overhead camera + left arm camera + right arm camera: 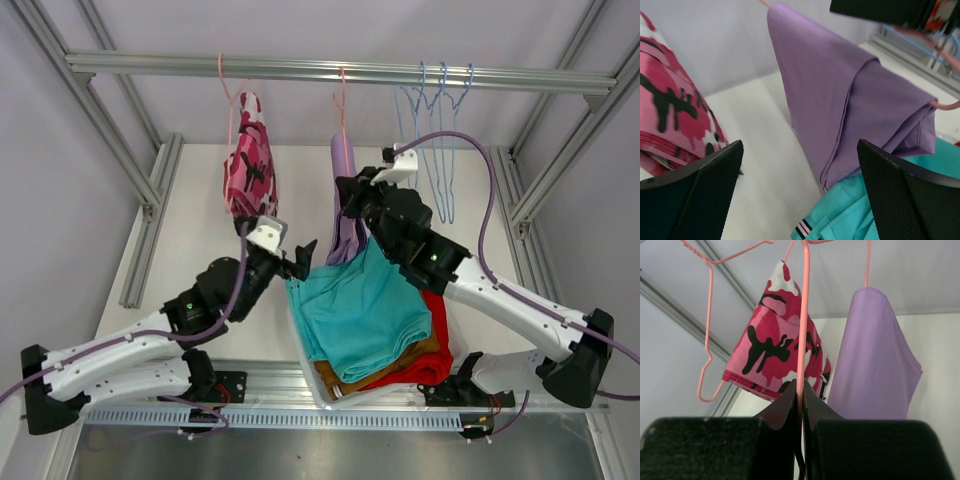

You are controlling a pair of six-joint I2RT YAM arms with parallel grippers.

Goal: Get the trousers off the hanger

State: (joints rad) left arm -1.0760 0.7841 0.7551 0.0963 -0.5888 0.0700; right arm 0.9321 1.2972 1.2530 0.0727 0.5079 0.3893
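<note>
Right wrist, thin pink wire hanger (802, 315), smooth lilac trousers (875, 365) draped

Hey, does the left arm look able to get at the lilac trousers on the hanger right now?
Probably yes. The left gripper is open and points straight at the lilac trousers, with nothing between them. The pink camouflage trousers hang clear to one side.

Loads of colour
Pink camo trousers (250, 160) with black blotches, lilac trousers (345, 200), teal trousers (360, 305), red trousers (437, 340), mustard-brown trousers (350, 384), pink hanger (802, 315), blue hangers (440, 130).
</note>
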